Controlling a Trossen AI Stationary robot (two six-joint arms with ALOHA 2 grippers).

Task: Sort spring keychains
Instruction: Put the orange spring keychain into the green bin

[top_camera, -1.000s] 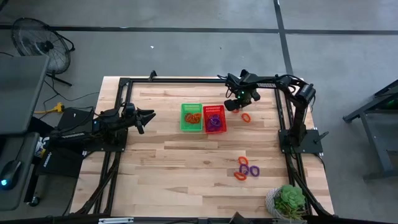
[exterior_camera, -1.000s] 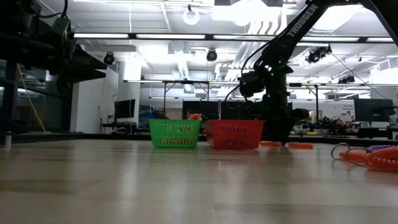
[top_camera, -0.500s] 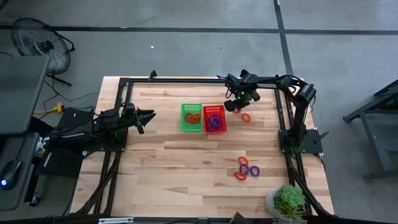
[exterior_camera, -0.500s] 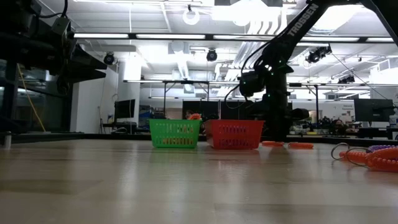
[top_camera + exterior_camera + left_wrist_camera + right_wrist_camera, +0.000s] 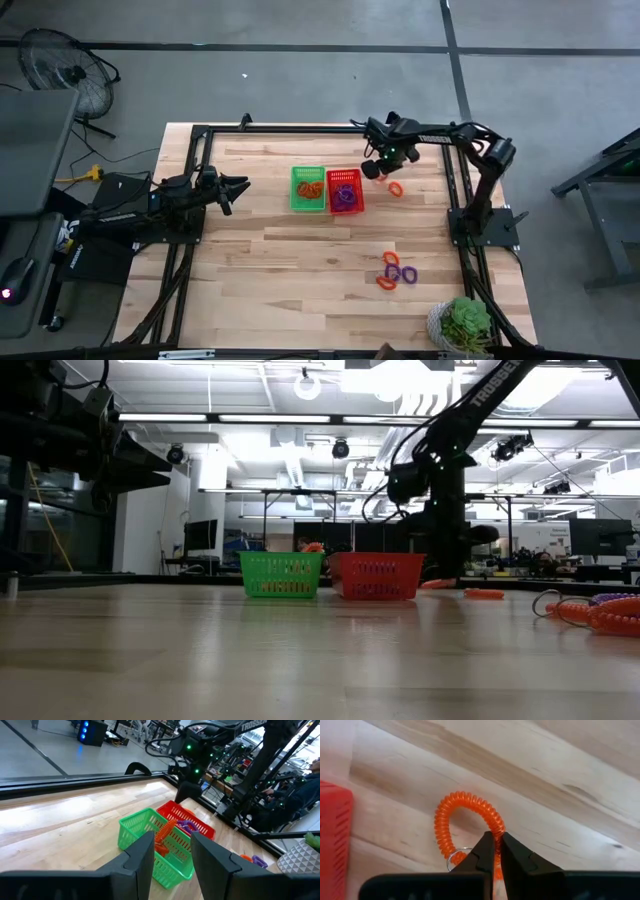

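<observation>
My right gripper (image 5: 495, 851) is clamped on an orange keychain (image 5: 465, 827), seemingly thin coil; it may slip.

the wooden tabletop (image 5: 270, 250) carries a green basket (image 5: 308, 188) touching a red basket (image 5: 345, 190). one orange keychain (image 5: 396, 188) lies near the red basket. a small cluster of keychains (image 5: 396, 271) and a potted plant (image 5: 463, 325) lie well apart from it.

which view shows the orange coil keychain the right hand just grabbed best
The right wrist view: the orange coiled spring keychain fills it, pinched in the shut right hand. In the high view it is an orange speck under that hand. The low view shows a sliver beside the red mesh basket; the left wrist view hides it.
</observation>
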